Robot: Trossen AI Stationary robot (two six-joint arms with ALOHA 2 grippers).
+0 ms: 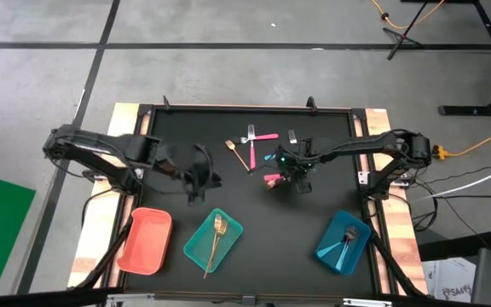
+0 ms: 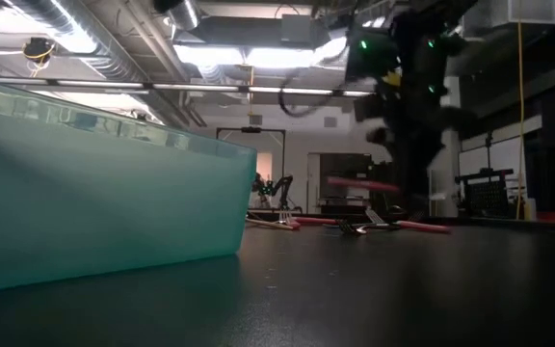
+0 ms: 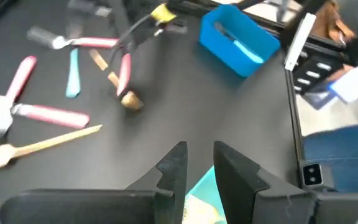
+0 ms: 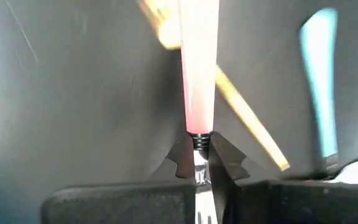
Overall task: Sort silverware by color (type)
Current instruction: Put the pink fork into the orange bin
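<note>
Right wrist view: our right gripper (image 4: 199,163) has its fingers closed on the metal neck of a pink-handled utensil (image 4: 197,74), whose long handle runs straight out ahead of the fingers. From above, that gripper (image 1: 299,175) sits over the middle of the black table (image 1: 254,230), and the pink piece (image 1: 273,179) shows just beside it on the side toward the left arm. We judge the coming move turns on the red tray (image 1: 146,240), which lies well apart, across the table at the near left corner; the teal tray (image 1: 212,239) with a gold fork (image 1: 217,234) in it stands between, so a carry there passes over it. The blue tray (image 1: 344,241), holding blue-handled pieces, is the one nearest our right arm but looks like the wrong colour for this item. The left gripper (image 1: 196,175) hangs near the teal tray, its fingers (image 3: 173,168) a little apart and holding nothing; it is nearer the red tray than the right arm is. Unsorted silverware lies toward the far edge: a gold piece (image 1: 238,153), a pink fork (image 1: 260,136) and a light-blue-handled one (image 1: 272,157), close together. From table height, the pink handle (image 2: 362,183) appears lifted clear of those pieces.
</note>
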